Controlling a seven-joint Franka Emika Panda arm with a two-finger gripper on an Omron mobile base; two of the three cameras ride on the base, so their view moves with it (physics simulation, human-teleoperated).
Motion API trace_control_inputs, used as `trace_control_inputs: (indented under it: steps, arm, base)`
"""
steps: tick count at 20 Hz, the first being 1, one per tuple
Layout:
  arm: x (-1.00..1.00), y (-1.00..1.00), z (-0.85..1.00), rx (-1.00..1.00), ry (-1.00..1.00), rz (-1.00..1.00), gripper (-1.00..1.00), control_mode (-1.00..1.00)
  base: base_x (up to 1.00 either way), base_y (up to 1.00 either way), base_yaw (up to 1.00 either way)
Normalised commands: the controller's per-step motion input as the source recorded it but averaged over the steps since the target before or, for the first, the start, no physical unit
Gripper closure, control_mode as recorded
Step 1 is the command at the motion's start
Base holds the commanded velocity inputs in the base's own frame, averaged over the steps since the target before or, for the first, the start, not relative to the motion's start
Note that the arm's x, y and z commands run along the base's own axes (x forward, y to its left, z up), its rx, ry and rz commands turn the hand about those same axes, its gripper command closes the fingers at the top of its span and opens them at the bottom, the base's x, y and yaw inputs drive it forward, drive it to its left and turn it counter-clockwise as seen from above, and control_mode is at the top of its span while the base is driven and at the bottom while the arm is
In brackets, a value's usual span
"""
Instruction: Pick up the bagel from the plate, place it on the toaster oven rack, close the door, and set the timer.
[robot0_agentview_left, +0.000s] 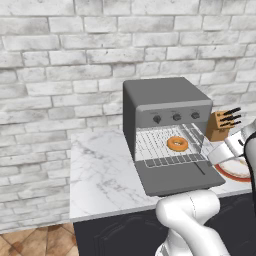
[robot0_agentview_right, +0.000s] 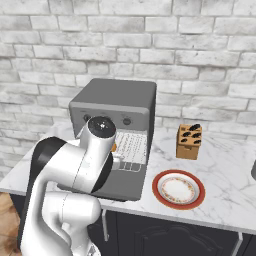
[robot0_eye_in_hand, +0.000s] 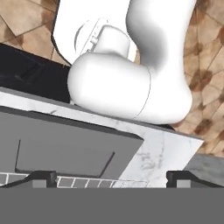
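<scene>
The golden-brown bagel (robot0_agentview_left: 177, 144) lies on the toaster oven rack (robot0_agentview_left: 157, 142) inside the cavity. The dark grey door (robot0_agentview_left: 175, 177) hangs open, flat over the counter, and its window side (robot0_eye_in_hand: 65, 151) faces the hand camera. My gripper (robot0_eye_in_hand: 113, 179) is open and empty, with its fingertips (robot0_eye_in_hand: 43, 177) wide apart just above the rack's front bars (robot0_eye_in_hand: 87, 181). The hand looks back over the door toward the robot's own body. The red-rimmed plate (robot0_agentview_right: 156, 189) sits empty to the right of the oven. A sliver of the bagel (robot0_agentview_right: 114, 147) peeks past my arm.
A wooden knife block (robot0_agentview_right: 189, 141) stands behind the plate against the brick wall. Three knobs (robot0_agentview_left: 176, 117) line the oven's front panel above the cavity. My forearm (robot0_agentview_left: 227, 150) reaches in from the front over the open door. Bare marble counter (robot0_agentview_left: 100, 170) lies left of the oven.
</scene>
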Motion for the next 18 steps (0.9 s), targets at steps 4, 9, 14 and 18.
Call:
trace_control_inputs:
  steps: [4,9,14,18]
  arm:
    - [0.29,0.07,0.00,0.00,0.20,-0.05,-1.00,-1.00]
    - [0.30,0.05,-0.25,0.00,0.13,-0.02,-1.00,-1.00]
    - [-0.03,0.00,-0.54,0.00,0.00,0.00,-1.00,-1.00]
    - [-0.28,0.02,-0.53,0.00,0.00,0.00,-1.00,-1.00]
  base:
    - [0.00,0.00,0.00]
    - [0.00,0.00,0.00]
    - [0.00,0.00,0.00]
    - [0.00,0.00,0.00]
